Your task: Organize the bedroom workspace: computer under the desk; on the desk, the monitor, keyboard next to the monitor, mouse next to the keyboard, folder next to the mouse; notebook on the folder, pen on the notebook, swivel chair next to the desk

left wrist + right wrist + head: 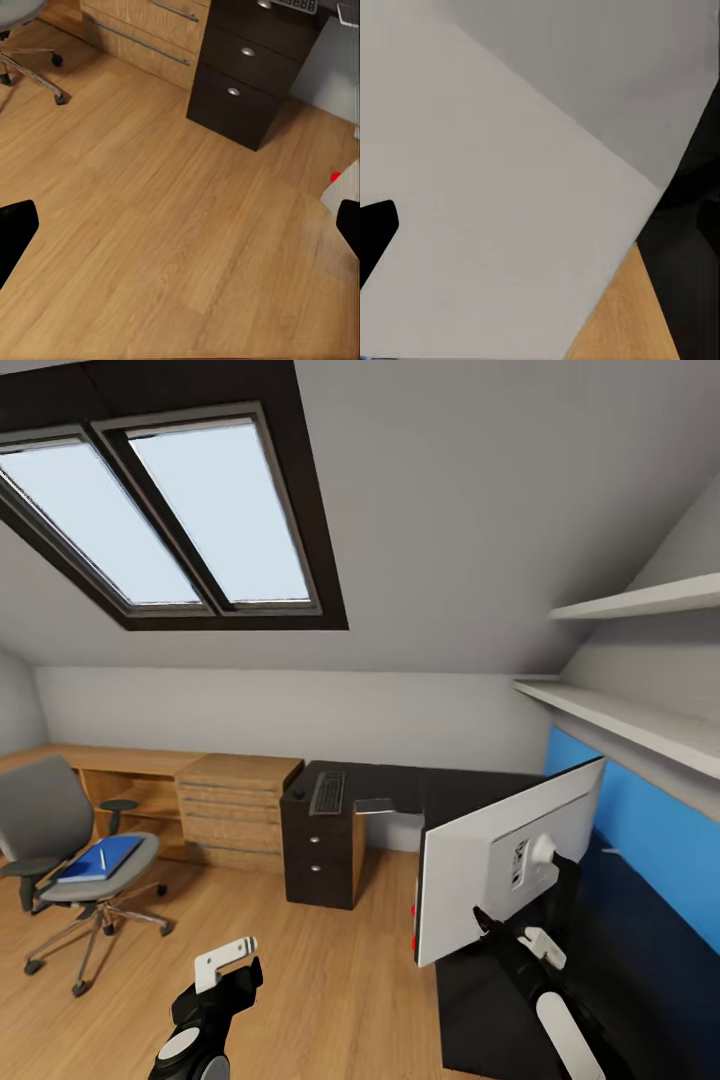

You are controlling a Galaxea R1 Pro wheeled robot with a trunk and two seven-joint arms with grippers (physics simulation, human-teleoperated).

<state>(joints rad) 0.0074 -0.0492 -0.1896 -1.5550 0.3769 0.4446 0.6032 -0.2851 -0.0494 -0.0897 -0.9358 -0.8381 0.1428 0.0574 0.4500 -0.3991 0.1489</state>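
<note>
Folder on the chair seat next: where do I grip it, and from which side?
Take the folder by its front edge, the one facing the room. Come in low from the chair's open front: it lies flat, and backrest and armrests block the other sides.

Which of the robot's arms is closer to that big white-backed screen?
The right. Its right gripper is at the base of the monitor, by its stand. The left gripper hangs over open floor, well to the monitor's left.
</note>
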